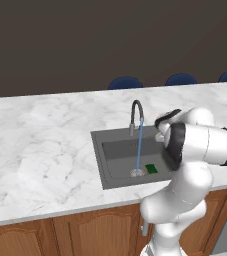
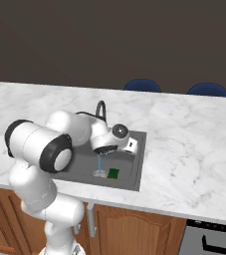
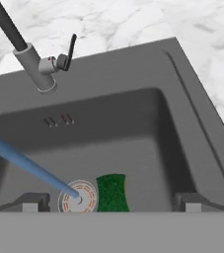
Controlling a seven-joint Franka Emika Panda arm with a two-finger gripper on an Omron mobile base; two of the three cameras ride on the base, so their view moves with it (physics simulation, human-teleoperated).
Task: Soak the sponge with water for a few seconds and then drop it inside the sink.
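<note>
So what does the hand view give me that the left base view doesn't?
Hand view alone: the faucet's lever handle, the overflow slots in the back wall, and the gripper with its fingertips spread wide, holding nothing. Left base view alone: the wooden cabinets and blue chair backs. Both show the water hitting the drain, and the sponge lying beside it in the sink.
</note>
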